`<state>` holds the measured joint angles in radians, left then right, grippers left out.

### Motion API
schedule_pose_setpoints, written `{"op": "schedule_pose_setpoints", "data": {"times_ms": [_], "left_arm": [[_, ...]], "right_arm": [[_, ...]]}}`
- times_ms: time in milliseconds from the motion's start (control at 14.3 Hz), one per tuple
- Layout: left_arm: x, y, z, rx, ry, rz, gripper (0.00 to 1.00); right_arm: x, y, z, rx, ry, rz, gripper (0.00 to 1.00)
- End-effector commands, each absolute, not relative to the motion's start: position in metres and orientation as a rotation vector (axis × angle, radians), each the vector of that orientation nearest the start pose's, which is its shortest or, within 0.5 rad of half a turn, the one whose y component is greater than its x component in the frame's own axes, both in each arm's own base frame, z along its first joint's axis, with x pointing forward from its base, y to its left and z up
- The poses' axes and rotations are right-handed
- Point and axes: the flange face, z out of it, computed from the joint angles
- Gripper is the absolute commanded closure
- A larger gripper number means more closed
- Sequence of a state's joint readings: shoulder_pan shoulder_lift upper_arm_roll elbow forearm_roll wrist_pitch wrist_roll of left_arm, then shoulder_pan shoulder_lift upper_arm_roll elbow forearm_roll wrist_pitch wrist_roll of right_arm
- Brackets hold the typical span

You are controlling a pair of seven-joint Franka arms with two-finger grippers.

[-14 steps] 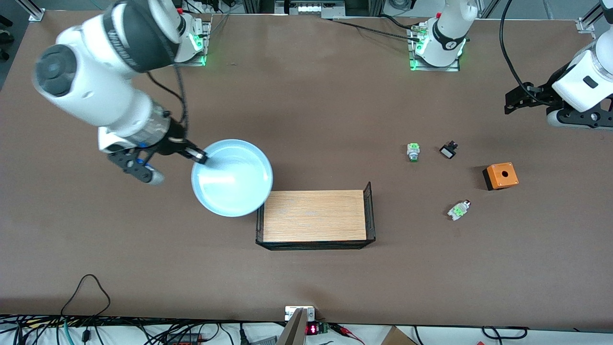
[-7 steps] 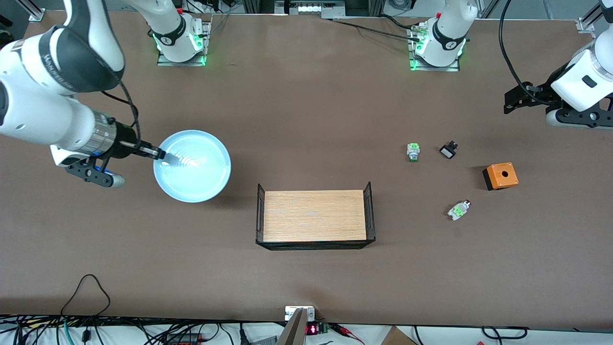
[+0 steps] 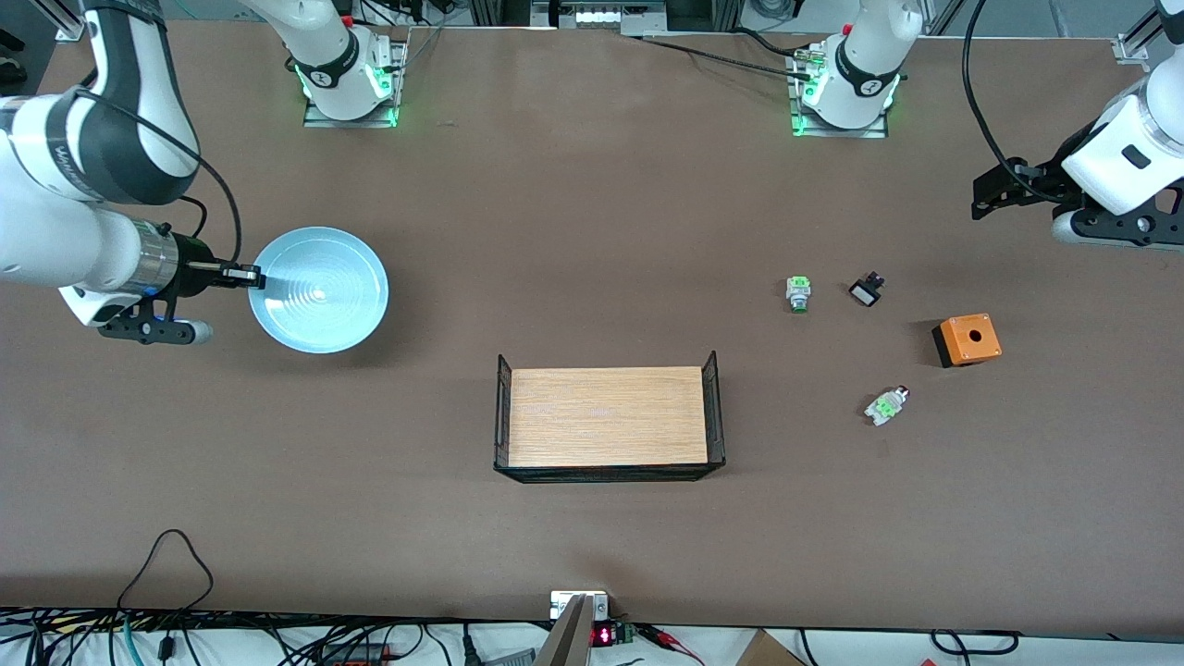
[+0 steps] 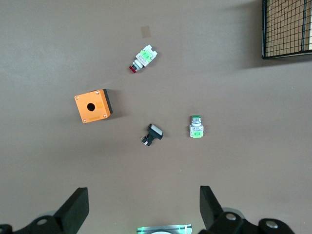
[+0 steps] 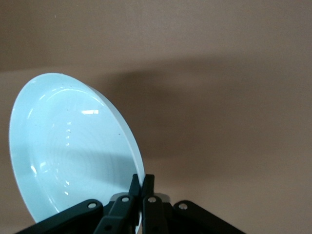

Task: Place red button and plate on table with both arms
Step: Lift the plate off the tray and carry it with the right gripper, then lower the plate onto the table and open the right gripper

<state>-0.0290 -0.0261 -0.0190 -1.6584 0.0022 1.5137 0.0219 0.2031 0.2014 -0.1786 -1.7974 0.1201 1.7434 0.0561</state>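
The pale blue plate (image 3: 319, 289) (image 5: 68, 151) hangs tilted over the brown table (image 3: 592, 213) at the right arm's end, casting a shadow below it. My right gripper (image 3: 248, 276) (image 5: 142, 183) is shut on the plate's rim. The red button (image 3: 886, 405) (image 4: 143, 58) lies on its side on the table, toward the left arm's end. My left gripper (image 3: 982, 196) (image 4: 142, 200) waits open and empty, high over bare table at that end, apart from the button.
A green-capped switch (image 3: 798, 293) (image 4: 196, 127), a small black piece (image 3: 866, 290) (image 4: 153, 134) and an orange box (image 3: 967, 339) (image 4: 92, 106) sit near the red button. A wood-floored tray (image 3: 609, 416) with black wire ends stands mid-table.
My right gripper has carried the plate away from beside the tray, toward the right arm's end of the table. The left arm has barely moved.
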Motion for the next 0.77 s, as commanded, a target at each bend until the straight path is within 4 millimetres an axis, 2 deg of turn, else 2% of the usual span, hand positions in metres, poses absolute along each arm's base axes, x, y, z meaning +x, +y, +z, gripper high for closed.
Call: {"op": "schedule_pose_setpoints", "data": {"times_ms": [0, 351, 701], "left_arm": [[0.541, -0.028, 0.598, -3.12, 0.098, 0.196, 0.0], [0.539, -0.026, 0.595, -3.12, 0.093, 0.227, 0.0], [0.539, -0.028, 0.596, -3.116, 0.1, 0.225, 0.0]], "right_arm": [[0.569, 0.017, 0.407, -3.061, 0.023, 0.348, 1.0], [0.556, -0.014, 0.364, -3.058, -0.026, 0.298, 1.0], [0.539, -0.031, 0.33, -3.046, -0.135, 0.287, 1.0]]}}
